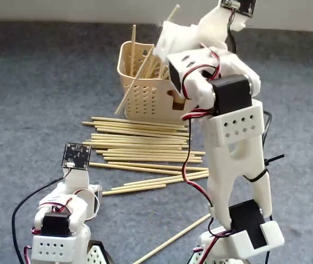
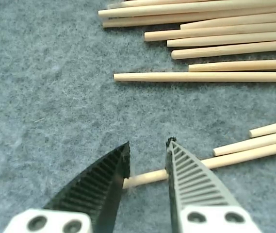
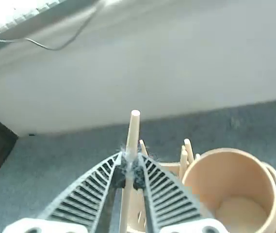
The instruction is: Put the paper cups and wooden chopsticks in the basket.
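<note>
Right gripper (image 3: pixel 130 166) pinches a chopstick (image 3: pixel 134 127) above the basket (image 1: pixel 145 100); left gripper (image 2: pixel 148 145) parted

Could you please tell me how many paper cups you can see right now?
1. The paper cup stands upright in the basket, next to the chopstick held by the right gripper. More may be hidden behind that arm.

White arms (image 1: pixel 236 159), black servos (image 1: pixel 230 93), red cables (image 1: pixel 186 165)
</note>
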